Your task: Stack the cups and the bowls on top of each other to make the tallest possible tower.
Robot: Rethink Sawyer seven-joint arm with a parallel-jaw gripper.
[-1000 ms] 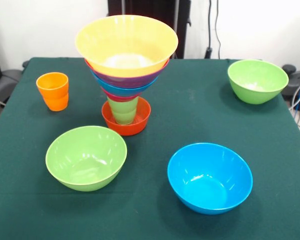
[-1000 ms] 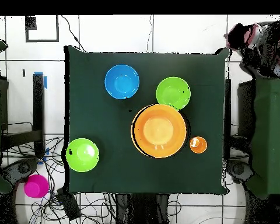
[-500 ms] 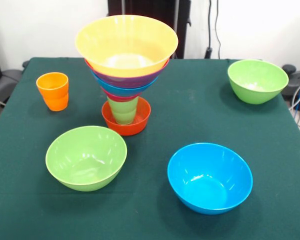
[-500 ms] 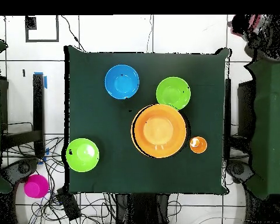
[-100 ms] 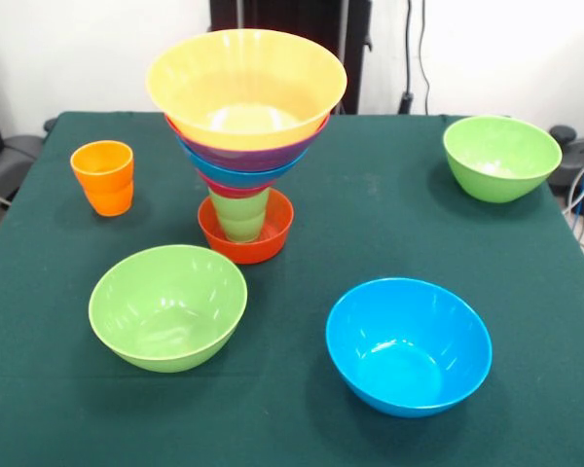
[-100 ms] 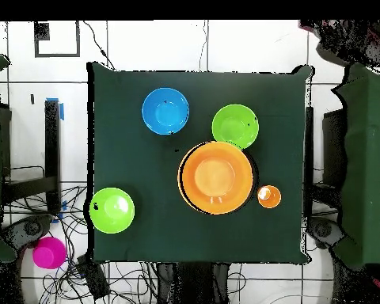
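The tower [image 5: 245,136] stands on the green table [image 5: 370,224] and is the tallest thing there. At its bottom is a small red-orange bowl [image 5: 245,243] with a light green cup [image 5: 240,214] standing in it. On the cup sit a pink bowl, a blue bowl and a purple bowl [image 5: 248,156], and on top is the very big orange bowl [image 5: 245,88], which looks yellow from the front. The tower gets wider as it goes up, so it may tip easily. To the left of the tower stands an orange cup [image 5: 103,177], well apart from it. In front of the tower sits a lime green bowl [image 5: 167,306], and to the right of that bowl is a loose blue bowl [image 5: 409,345]. Another lime green bowl [image 5: 501,158] sits far off to the right of the tower. All of them are shiny, smooth plastic, round and hard. They look light and a bit slippery, so the thin rim seems the best place to pinch a bowl. The cup has a step around its middle that may help a grip. I cannot make out the robot's hand in either view, so I cannot tell how it is set.
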